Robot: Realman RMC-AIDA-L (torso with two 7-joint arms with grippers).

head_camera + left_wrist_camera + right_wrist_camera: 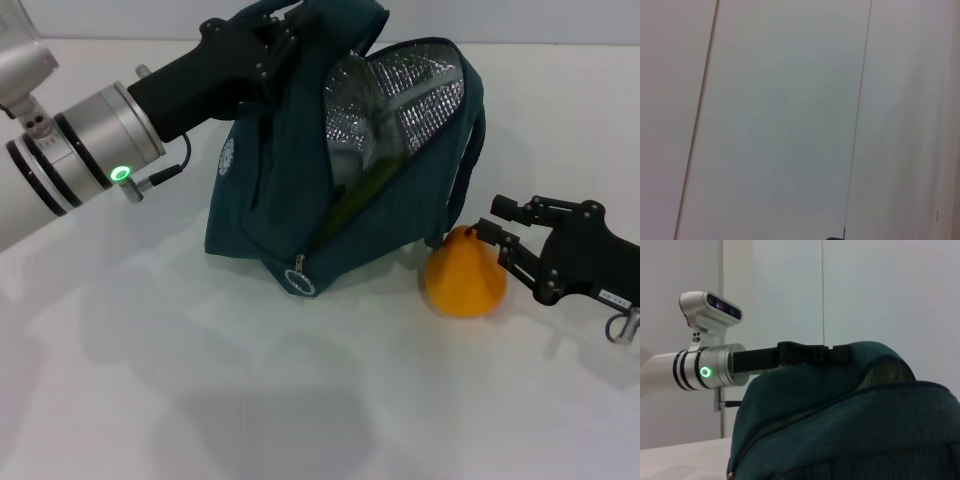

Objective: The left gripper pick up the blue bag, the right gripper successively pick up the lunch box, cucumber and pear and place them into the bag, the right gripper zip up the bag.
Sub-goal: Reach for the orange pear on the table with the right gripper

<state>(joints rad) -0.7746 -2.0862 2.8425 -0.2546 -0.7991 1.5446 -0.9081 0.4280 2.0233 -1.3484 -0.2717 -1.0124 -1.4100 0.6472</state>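
A: What does the left arm look like?

B: A silver-white cylindrical arm with dark rings and a small green ring light, then a black angular wrist ending in the black two-fingered left gripper (285,35). A thin black cable loops beside the light. On top sits a silver-white camera housing with dark lenses (visible in the right wrist view).

A: And the other one?

B: The black two-fingered right gripper (487,232) has linkage fingers with small screws, a small white label, and a thin metal loop.
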